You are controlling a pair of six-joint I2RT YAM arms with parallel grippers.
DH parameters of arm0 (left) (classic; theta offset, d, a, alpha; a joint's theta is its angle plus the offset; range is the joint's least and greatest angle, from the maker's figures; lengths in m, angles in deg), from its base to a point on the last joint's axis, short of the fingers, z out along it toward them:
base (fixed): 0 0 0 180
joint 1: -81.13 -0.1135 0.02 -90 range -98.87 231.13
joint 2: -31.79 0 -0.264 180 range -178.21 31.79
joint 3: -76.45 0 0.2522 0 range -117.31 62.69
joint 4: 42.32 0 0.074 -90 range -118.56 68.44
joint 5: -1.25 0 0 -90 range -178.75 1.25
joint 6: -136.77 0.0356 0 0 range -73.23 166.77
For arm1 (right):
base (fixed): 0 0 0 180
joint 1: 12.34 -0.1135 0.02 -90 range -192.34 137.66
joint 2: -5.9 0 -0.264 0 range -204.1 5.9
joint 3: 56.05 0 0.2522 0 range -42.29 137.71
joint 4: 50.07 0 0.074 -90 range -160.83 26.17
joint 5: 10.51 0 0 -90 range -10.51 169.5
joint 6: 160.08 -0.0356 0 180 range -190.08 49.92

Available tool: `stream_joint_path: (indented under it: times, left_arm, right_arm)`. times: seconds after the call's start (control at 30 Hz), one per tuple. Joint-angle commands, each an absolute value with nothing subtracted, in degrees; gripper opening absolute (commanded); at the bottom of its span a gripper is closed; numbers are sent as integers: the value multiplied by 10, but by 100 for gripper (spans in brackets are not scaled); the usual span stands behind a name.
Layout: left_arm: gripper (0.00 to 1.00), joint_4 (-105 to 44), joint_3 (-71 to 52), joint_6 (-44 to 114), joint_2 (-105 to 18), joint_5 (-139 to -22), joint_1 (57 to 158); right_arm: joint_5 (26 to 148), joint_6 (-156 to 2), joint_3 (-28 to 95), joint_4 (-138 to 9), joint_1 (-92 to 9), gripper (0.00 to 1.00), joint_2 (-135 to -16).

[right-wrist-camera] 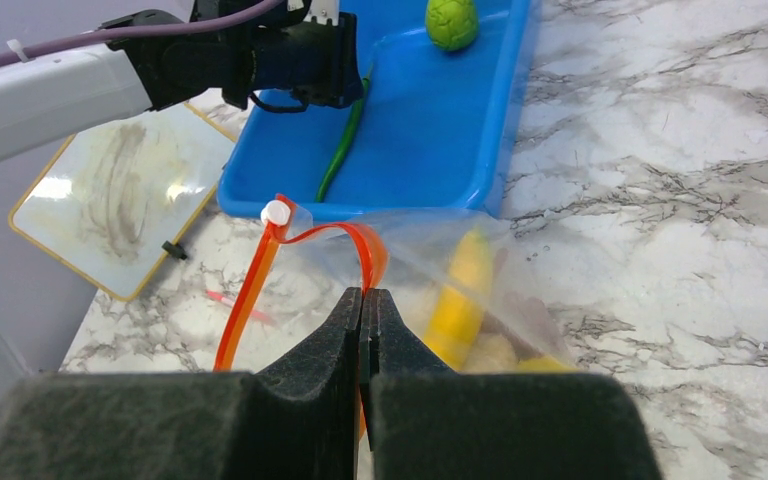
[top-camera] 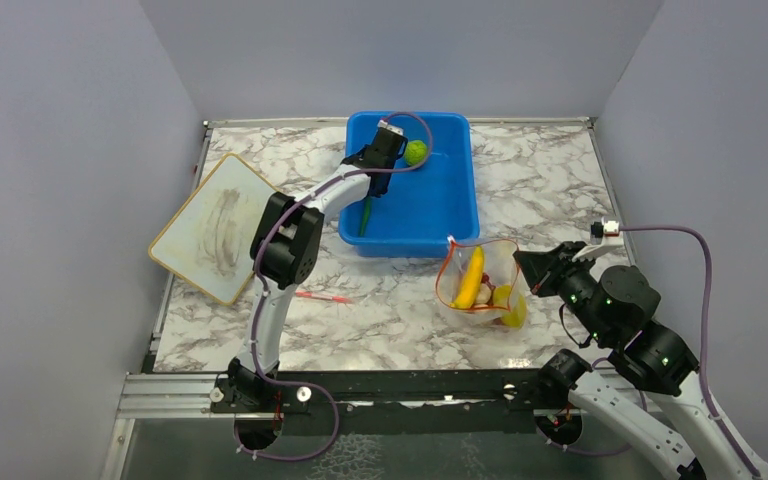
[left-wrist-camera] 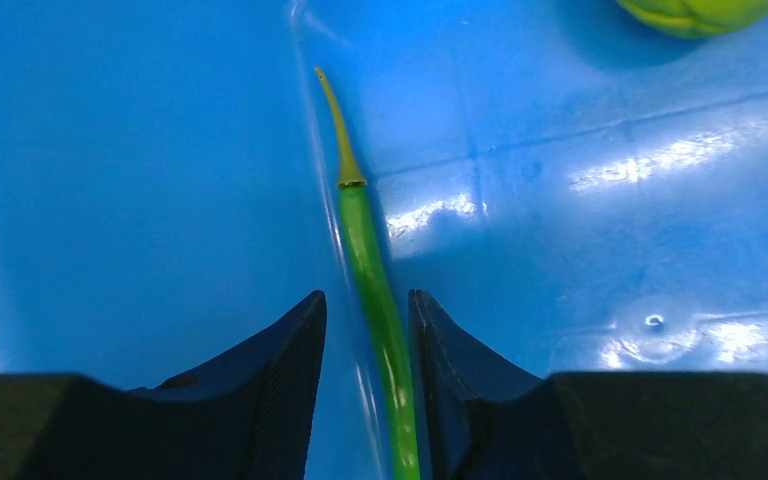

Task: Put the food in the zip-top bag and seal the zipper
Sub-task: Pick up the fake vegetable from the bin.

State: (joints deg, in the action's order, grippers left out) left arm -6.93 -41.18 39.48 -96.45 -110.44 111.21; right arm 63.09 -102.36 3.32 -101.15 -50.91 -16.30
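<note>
The green chili point(left-wrist-camera: 370, 260) lay in the blue tub point(top-camera: 450, 215), slim, light, likely slippery; best gripped mid-body. The left end effector point(left-wrist-camera: 365, 300) straddled it, narrowly spread. Just outside the tub, the right end effector point(right-wrist-camera: 363, 295) pinched the zipper point(right-wrist-camera: 260, 270) of the zip-top bag point(right-wrist-camera: 530, 265).

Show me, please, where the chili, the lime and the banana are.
chili point(left-wrist-camera: 368, 260), left wrist view, middle of its green body.
lime point(top-camera: 415, 152), top view, its centre.
banana point(top-camera: 471, 279), top view, middle of its length.
</note>
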Motion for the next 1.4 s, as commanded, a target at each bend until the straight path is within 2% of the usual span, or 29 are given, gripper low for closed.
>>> stream_joint_path:
  times: [0.0, 0.73, 1.17, 1.37]
  left_arm:
    - [37, -55, -435, 403, -981, -1119, 1103]
    - [32, -44, -448, 381, -1035, -1080, 1091]
    - [8, -37, -449, 377, -1012, -1032, 1091]
    - [6, -38, -442, 366, -979, -1011, 1091]
  right_arm:
    - [628, -1023, 49, -995, -512, 1, -165]
    - [633, -1029, 48, -996, -512, 1, -164]
    - [633, -1035, 42, -999, -512, 1, -160]
    - [642, -1041, 38, -992, -512, 1, -163]
